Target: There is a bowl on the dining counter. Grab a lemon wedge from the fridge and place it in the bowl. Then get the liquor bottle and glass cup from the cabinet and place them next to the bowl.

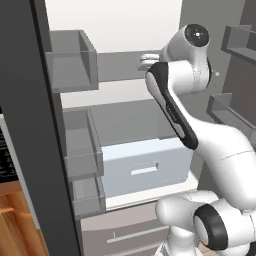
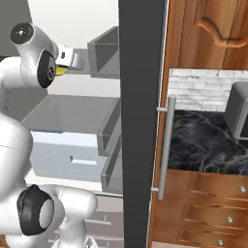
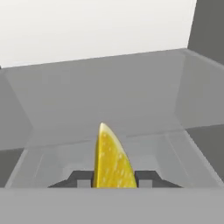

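we face the open fridge, a wide light-grey metal cavity with a pale back wall, and our arm reaches in between its two swung-out doors. the left door's dark edge stands as a tall slab close on our left, its translucent grey bins jutting into the opening; on the other side the right door's edge rises just beside the arm, carrying a brushed vertical bar handle. room for moving is narrow sideways and open upward toward the back wall. below the arm sits a boxy pale-blue crisper drawer with a slot grip, and under it a flat grey lower drawer. past the right door we see the black veined marble worktop over knobbed wooden drawers, a white brick backsplash, and a carved wooden cabinet above. we can read no writing or labels anywhere.

over a smooth grey shelf with upright side walls, our gripper is clamped on the lemon wedge: the two dark finger tips press its flanks from either side. the wedge is bright yellow, pitted, curved to a point that rises above the fingers. in the right base view a sliver of yellow shows at the hand, near the shelf's edge.
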### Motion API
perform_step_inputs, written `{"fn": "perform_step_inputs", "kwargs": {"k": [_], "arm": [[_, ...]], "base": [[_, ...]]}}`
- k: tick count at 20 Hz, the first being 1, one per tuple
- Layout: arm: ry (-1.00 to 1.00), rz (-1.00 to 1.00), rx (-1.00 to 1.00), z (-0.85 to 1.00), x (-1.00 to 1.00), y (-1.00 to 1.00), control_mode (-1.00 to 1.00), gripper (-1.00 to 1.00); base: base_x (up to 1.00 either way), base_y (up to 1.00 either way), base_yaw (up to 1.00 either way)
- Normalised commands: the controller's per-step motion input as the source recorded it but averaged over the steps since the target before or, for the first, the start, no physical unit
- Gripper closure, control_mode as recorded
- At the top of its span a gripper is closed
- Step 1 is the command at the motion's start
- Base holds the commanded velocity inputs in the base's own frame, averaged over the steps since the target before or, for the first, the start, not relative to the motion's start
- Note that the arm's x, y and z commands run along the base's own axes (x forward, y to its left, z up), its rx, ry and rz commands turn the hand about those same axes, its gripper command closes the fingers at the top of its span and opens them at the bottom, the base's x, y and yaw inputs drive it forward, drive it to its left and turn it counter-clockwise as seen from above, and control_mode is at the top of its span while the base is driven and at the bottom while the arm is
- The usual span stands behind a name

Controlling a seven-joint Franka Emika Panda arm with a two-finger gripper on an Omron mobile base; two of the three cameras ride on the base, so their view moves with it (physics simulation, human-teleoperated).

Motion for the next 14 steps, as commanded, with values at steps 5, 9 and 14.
{"fn": "perform_step_inputs", "kwargs": {"k": [5, 9, 14], "arm": [[0.00, -0.08, 0.07, 0.24, -1.00, -0.23, -1.00, 1.00], [0.01, -0.08, 0.01, 0.01, -1.00, -0.03, -1.00, 1.00], [0.07, -0.04, 0.00, -0.03, -1.00, 0.00, -1.00, 1.00]], "base": [[0.00, 0.00, 0.00], [0.00, 0.00, 0.00], [0.00, 0.00, 0.00]]}}
